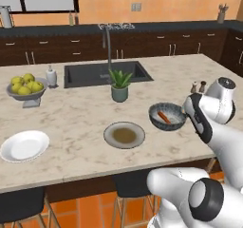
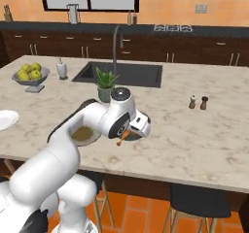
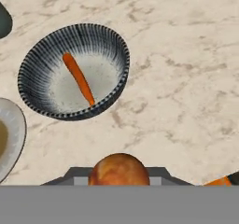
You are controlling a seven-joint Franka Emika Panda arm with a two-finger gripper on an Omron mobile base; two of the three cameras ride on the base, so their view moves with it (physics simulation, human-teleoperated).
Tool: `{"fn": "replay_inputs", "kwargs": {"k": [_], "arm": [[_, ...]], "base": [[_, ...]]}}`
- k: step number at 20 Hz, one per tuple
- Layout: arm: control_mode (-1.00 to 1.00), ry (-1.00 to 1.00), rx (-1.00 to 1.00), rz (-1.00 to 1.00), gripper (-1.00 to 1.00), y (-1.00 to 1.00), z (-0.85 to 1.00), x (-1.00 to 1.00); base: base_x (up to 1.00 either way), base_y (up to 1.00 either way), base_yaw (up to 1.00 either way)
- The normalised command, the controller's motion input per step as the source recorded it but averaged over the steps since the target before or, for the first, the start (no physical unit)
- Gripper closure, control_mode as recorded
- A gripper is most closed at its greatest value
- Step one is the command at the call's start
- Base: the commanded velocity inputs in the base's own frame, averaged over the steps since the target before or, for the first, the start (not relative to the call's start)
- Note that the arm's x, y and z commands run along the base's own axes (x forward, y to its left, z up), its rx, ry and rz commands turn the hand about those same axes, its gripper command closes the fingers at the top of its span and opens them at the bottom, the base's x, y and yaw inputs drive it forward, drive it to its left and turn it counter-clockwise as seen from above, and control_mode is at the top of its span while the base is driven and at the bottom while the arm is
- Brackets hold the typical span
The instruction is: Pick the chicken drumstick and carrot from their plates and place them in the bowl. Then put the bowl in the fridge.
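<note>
- The carrot [image 3: 78, 78] is lying inside the bowl [image 3: 42, 73], slanting across its pale grey middle.
- The bowl is sitting on the marble counter [image 1: 71, 113], just beside the grey-rimmed plate [image 1: 124, 135] with the brown middle.
- The gripper [image 2: 127, 130] is hanging near the bowl, a little above the counter — it is gripping the chicken drumstick [image 3: 119, 170].
- In the hand view the fat golden-brown end of the drumstick is showing at the bottom, between the finger tips.
- In the right base view the thin bone end [image 2: 121, 139] is poking down out of the gripper.
- The white plate [image 1: 24, 145] is sitting well apart from the bowl, near the counter's left end in the left base view, with nothing on it.
- A small potted plant [image 1: 119, 85] is standing behind the grey-rimmed plate, in front of the sink [image 1: 95, 72].
- A footed bowl of yellow-green fruit [image 1: 25, 87] is sitting far to the left — a soap bottle [image 1: 51, 76] is standing next to it.
- Two small shakers [image 2: 198, 102] are standing together on the counter, to the right of the arm in the right base view.
</note>
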Motion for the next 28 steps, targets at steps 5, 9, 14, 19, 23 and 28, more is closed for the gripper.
{"fn": "replay_inputs", "kwargs": {"k": [5,9,14,19,23,28], "arm": [[-1.0,0.02,0.02,0.07,1.0,0.0,0.04,0.32],[-1.0,0.23,0.0,0.09,1.0,0.35,0.18,1.0],[-1.0,0.36,-0.04,0.0,1.0,0.33,0.01,1.0],[-1.0,0.04,-0.02,-0.01,1.0,0.0,-0.29,0.41],[-1.0,-0.03,0.0,0.0,1.0,0.0,-0.54,0.55],[-1.0,0.0,0.0,0.0,1.0,0.11,-0.6,0.18]], "base": [[0.26,-0.28,0.15],[0.0,0.0,0.0],[0.0,0.0,0.0],[0.0,0.0,0.0],[0.0,0.0,0.0],[0.0,0.0,0.0]]}}
